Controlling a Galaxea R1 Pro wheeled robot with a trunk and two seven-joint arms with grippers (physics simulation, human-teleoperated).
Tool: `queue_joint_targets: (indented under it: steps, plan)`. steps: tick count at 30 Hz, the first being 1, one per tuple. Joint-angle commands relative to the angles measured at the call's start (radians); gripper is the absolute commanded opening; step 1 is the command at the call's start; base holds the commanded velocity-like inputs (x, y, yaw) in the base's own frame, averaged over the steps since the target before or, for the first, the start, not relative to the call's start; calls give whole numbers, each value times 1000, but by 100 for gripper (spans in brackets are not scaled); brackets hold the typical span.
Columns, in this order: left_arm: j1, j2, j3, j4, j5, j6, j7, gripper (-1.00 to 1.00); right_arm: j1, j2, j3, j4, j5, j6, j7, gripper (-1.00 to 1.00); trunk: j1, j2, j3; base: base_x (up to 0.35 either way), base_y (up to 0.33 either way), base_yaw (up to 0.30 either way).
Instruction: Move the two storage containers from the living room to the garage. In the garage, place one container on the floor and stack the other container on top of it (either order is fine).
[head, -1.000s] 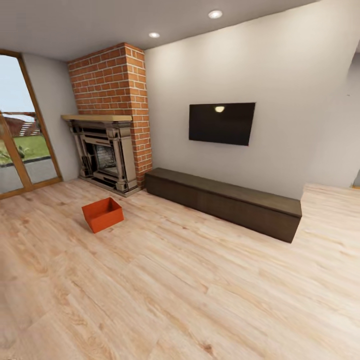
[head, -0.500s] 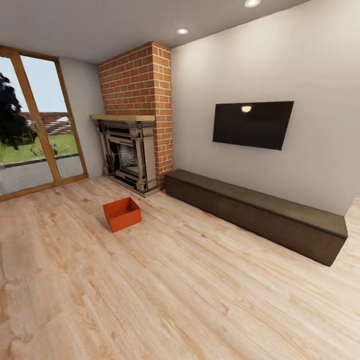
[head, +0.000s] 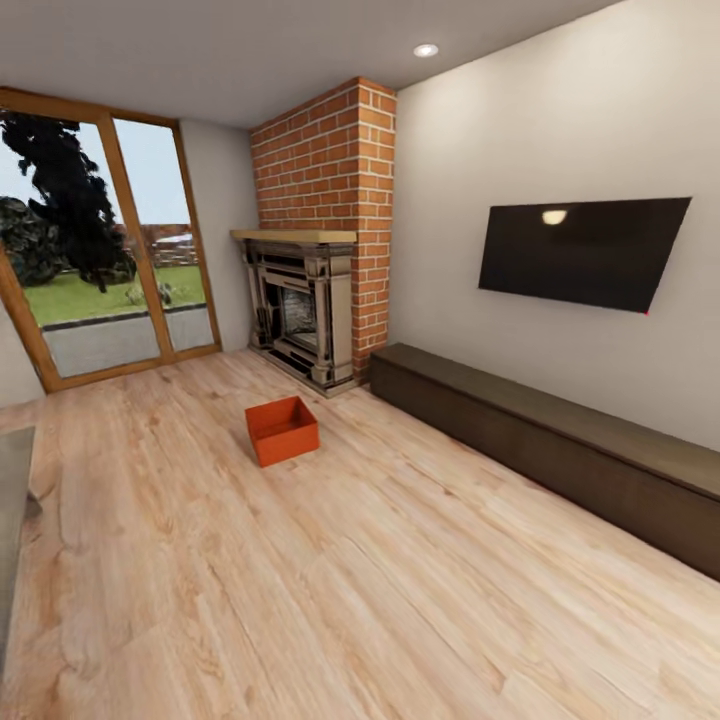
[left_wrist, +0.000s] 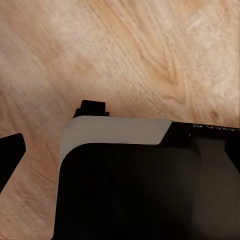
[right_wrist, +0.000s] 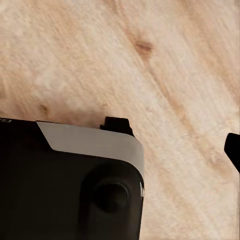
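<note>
I am in the living room, with its light wood-plank floor (head: 380, 580). One orange-red open-top storage container (head: 283, 430) sits on the planks in front of the brick fireplace (head: 305, 310), a few steps ahead of me. It stands upright and looks empty. My left gripper (left_wrist: 50, 132) hangs over bare wood planks, its black fingertips (left_wrist: 92, 107) spread apart with nothing between them. My right gripper (right_wrist: 175, 136) is also above bare planks, fingers wide apart and empty. Both are far from the container.
A long dark low cabinet (head: 560, 450) runs along the right wall under the wall TV (head: 580, 250). Glass doors in a wood frame (head: 110, 270) fill the back left. A grey surface (head: 12, 520) juts in at the left edge.
The whole head view has swung left: container, fireplace and cabinet slid rightward in the picture, and more of the glass doors show. The container itself has not moved on the floor.
</note>
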Motion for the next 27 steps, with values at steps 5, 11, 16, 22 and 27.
queue_joint_targets:
  steps: [5,11,16,22,27]
  plan:
    - [-1,0,0,2,9,-3,-5,100,-1,1,8,3,-9,-5,-1,100,1,-1,-1,319,0,269]
    - [-1,0,0,2,9,-3,-5,100,-1,0,8,3,-9,-5,-1,100,1,-1,-1,318,0,221]
    - [-1,0,0,2,9,-3,-5,100,-1,-1,8,3,-9,-5,-1,100,1,-1,-1,318,0,35]
    - [-1,0,0,2,9,-3,-6,100,-1,-1,8,3,-9,-5,-1,100,1,-1,-1,319,0,2]
    - [-1,0,0,2,9,-3,-6,100,-1,-1,8,3,-9,-5,-1,100,1,-1,-1,319,0,0]
